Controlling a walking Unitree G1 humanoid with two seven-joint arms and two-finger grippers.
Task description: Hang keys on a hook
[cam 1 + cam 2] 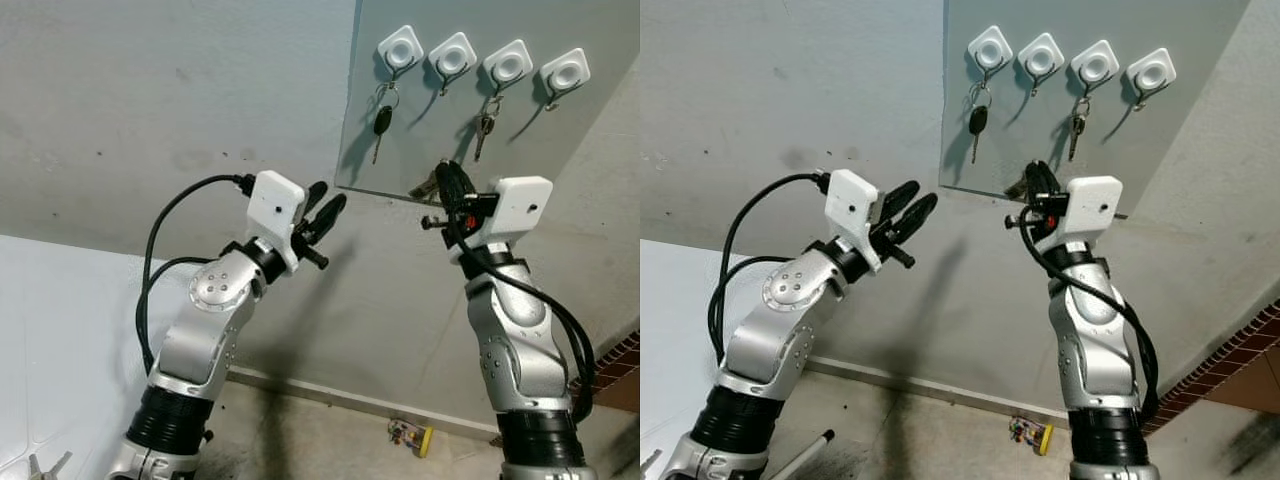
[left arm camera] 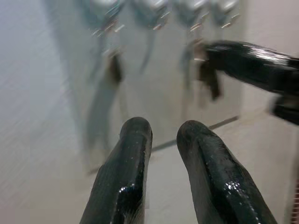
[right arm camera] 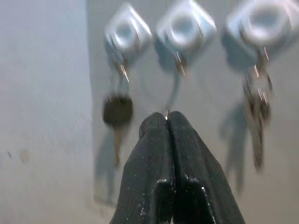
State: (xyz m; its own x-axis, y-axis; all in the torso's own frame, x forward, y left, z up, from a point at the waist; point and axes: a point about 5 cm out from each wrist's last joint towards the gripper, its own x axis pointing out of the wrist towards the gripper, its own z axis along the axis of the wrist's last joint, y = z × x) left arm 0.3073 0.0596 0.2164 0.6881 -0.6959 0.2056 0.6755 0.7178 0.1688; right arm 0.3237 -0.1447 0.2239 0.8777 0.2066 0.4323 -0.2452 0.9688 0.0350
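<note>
Right wrist view: right gripper (image 3: pixel 167 116) fingers pressed together, a sliver of metal glinting at the tips, directly below the second hook (image 3: pixel 186 29). In the left eye view the keys (image 1: pixel 426 186) jut from those fingertips toward the robot's left, long axis roughly level and slightly down; ring orientation cannot be told.

Above and left of the gripper, the first hook (image 1: pixel 400 49) carries a black-headed key (image 1: pixel 382 122); above and right, the third hook (image 1: pixel 507 65) carries a key bunch (image 1: pixel 485 124).

Risk, as judged: with so little metal showing past the tips, the ring may miss the hook's prong, or slip from the pinch and drop.

Left gripper (image 1: pixel 325 213) hovers off to the left, fingers spread, empty.
</note>
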